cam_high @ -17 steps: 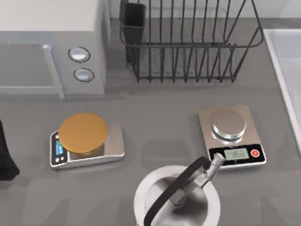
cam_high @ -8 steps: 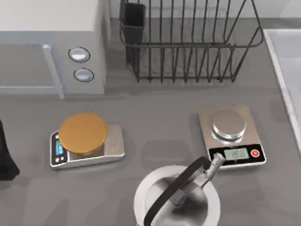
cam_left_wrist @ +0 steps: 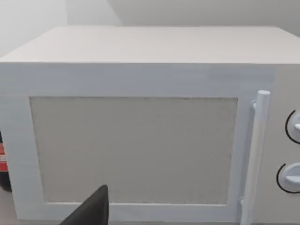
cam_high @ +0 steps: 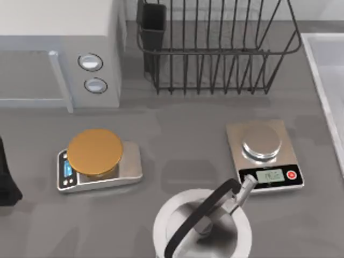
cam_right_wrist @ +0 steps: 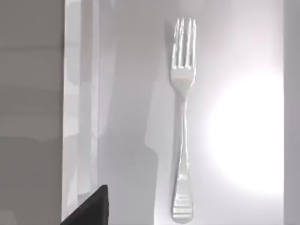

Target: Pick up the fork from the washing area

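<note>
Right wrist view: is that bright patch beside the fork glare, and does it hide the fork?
Right wrist view: a soft white glare spot lies on the sink basin floor beside the fork, whose tines and handle stay clear of it. Top view: even light, faint shadows on the counter.

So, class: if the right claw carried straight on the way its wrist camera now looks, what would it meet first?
Probably the pale floor of the washing area, beside the fork, which lies flat inside the raised rim. A dark claw finger shows at the picture's edge, so the exact landing spot and depth stay unclear.
</note>
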{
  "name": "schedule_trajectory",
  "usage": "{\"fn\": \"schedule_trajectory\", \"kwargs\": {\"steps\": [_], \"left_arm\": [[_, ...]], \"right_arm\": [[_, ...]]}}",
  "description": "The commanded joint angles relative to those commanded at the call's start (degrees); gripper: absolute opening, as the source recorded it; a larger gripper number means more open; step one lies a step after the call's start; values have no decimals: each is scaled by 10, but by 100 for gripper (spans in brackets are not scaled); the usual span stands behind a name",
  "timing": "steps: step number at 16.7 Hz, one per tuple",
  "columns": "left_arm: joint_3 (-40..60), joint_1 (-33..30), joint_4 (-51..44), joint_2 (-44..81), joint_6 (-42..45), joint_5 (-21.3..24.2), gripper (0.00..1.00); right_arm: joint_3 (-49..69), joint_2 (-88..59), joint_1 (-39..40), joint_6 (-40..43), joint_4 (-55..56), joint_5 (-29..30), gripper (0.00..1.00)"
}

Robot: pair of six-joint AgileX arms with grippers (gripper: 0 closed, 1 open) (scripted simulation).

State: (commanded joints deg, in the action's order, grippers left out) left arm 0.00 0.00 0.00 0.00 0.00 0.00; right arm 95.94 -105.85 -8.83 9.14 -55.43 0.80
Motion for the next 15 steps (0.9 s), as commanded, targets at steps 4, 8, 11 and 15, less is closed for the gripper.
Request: {"fn": "schedule_trajectory", "kwargs": {"steps": [4, 8, 11, 15], "left_arm": [[0, 0, 0, 0, 0, 0, 100], [0, 0, 0, 0, 0, 0, 100], [0, 0, 0, 0, 0, 0, 100], [0, 0, 0, 0, 0, 0, 100]], "right_arm": [[166, -192, -15, 7, -104, -2, 100], [269, -318, -24, 10, -172, -4, 100], [297, -353, -27, 11, -191, -5, 100], [297, -353, -27, 11, -191, -5, 100]]}}
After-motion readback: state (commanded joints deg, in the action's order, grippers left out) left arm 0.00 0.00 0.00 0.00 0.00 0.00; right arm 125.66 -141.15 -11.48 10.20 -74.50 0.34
